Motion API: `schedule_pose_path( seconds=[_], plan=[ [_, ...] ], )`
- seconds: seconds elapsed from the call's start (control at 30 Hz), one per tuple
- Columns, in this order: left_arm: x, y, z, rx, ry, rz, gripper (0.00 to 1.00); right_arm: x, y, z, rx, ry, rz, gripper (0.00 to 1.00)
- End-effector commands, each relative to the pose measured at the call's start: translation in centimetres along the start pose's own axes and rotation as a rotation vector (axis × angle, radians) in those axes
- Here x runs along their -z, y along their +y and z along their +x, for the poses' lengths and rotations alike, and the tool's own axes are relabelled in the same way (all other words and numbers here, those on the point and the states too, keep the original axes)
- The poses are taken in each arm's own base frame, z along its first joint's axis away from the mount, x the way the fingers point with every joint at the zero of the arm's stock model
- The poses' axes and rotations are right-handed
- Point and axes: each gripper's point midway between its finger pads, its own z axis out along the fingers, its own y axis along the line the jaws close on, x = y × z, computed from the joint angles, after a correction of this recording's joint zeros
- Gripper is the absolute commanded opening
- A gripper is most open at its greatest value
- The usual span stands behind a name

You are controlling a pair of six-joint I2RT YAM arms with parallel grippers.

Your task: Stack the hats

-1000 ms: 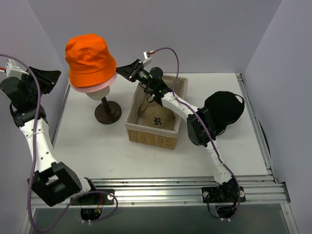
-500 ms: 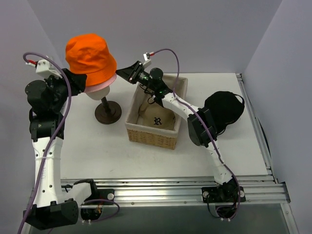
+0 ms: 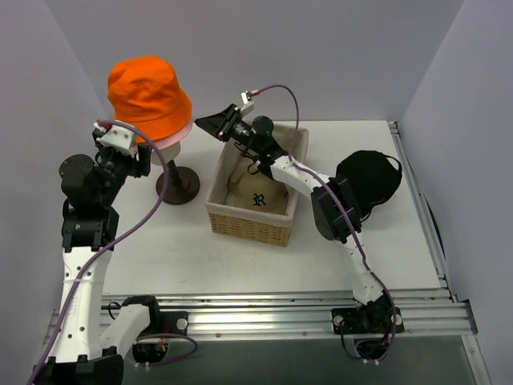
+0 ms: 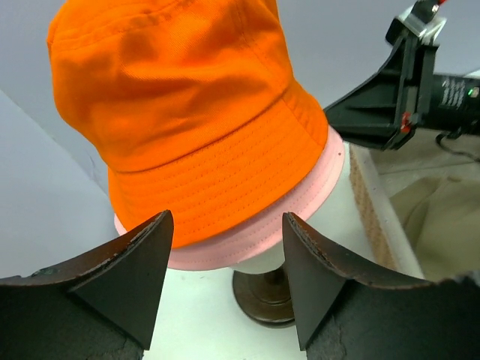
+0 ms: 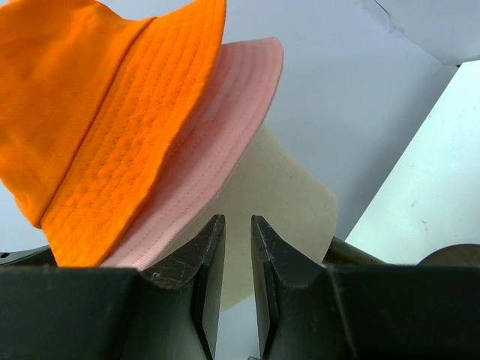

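Already stacked: the orange bucket hat (image 3: pixel 148 92) sits over the pink bucket hat (image 4: pixel 255 241), both on the cream mannequin head (image 5: pixel 274 214) at the back left of the desk (image 3: pixel 160 249). Only the pink brim shows below the orange one.
Not yet stacked: the tan cap (image 3: pixel 258 199) lies in the woven basket (image 3: pixel 248 226), lettering up. The black cap (image 3: pixel 369 180) lies on the desk to the right of the basket, well apart from the stack.
Left gripper (image 4: pixel 225 221): released, with jaws wide and empty. It is close in front of the orange brim, on the stack's left side, gripping nothing.
Right gripper (image 5: pixel 238 221): nearly clenched, with only a thin slit between its fingers and nothing in it. It is raised over the basket's back left corner, aimed at the head, near the pink brim but apart from it.
Progress: by my count two of four hats are on, and the two caps remain.
Handling: every hat looks like light, soft cloth, neither fragile nor slippery. The bucket hats are probably floppy all round. The caps probably have a stiffer bill, while the crown will sag if lifted by one edge.
Where to hold: pinch the tan cap at the bill or the front rim of the crown, where the cloth is firmest.
Risk: the basket's lining is close to the cap in colour and softness, so a deep pinch may catch it too. The head stands on a slim stem, so a sideways push may rock it.
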Motion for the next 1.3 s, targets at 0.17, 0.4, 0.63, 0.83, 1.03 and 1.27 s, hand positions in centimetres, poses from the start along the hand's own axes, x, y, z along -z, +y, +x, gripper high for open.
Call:
schedule_pose_path(
  seconds=[0.17,0.4,0.63,0.83,1.03,1.27],
  plan=[
    [-1.0,-0.1,-2.1,-0.273,-0.153,0.015,0.65,1.5,7.6,-3.1,0.067,-0.043,-0.187,0.18],
    [-1.8,0.3,-1.7,-0.329,-0.159,0.0,0.64,2.3,7.1,-3.9,0.046,-0.052,-0.198,0.18],
    [-2.6,0.1,-1.0,-0.353,-0.154,0.018,0.57,2.8,6.5,-4.2,0.036,-0.058,-0.204,0.18],
    [-2.1,-0.2,-0.3,-0.37,-0.144,0.031,0.55,3.2,6.6,-4.7,0.026,-0.065,-0.216,0.18],
    [-1.8,-0.4,-0.1,-0.382,-0.137,0.041,0.6,3.5,6.6,-4.7,0.028,-0.061,-0.216,0.18],
    [-1.7,-0.2,-0.1,-0.397,-0.133,0.028,0.61,3.8,6.7,-4.9,0.025,-0.062,-0.224,0.18]
  ],
)
